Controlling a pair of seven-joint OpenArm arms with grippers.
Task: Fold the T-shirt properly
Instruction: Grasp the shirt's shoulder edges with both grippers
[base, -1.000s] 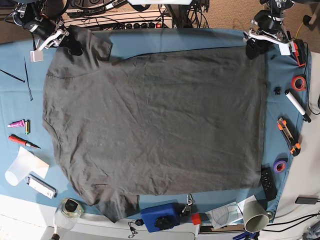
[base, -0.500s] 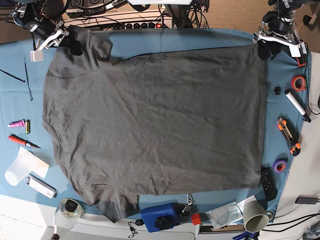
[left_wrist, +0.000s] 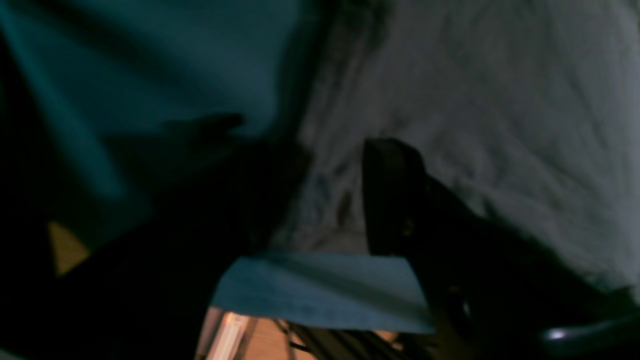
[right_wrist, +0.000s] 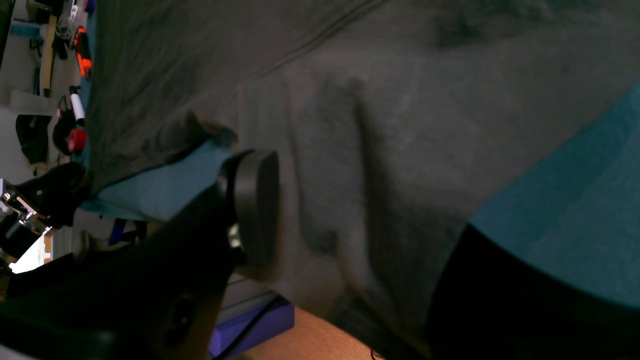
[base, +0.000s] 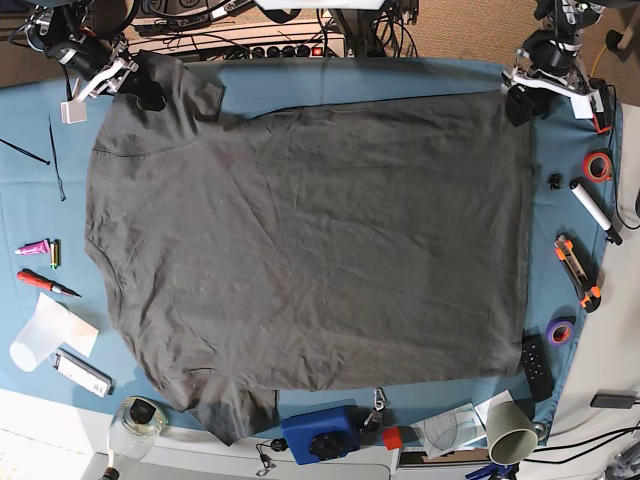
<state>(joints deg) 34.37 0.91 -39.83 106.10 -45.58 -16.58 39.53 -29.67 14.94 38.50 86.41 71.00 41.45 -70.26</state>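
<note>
The dark grey T-shirt (base: 310, 240) lies spread flat on the blue tablecloth (base: 350, 72), with one sleeve at the far left corner and its hem along the right. My right gripper (base: 145, 88) is at that far left sleeve. In the right wrist view it (right_wrist: 360, 210) stands open, one pad (right_wrist: 255, 205) on each side of the sleeve cloth (right_wrist: 400, 125). My left gripper (base: 522, 100) is at the shirt's far right corner. It (left_wrist: 330, 160) is open in the blurred left wrist view, with the shirt's corner (left_wrist: 500, 100) between its dark fingers (left_wrist: 390, 200).
Along the right edge lie a red tape roll (base: 597, 165), a white marker (base: 594, 209), an orange box cutter (base: 577, 271), purple tape (base: 560, 331) and a black remote (base: 536, 366). A red screwdriver (base: 45, 283) lies left. A blue box (base: 320, 432) and a cup (base: 510, 435) stand in front.
My left gripper shifted right along the shirt's far right corner, then came back slightly left. The right arm and the shirt have not moved.
</note>
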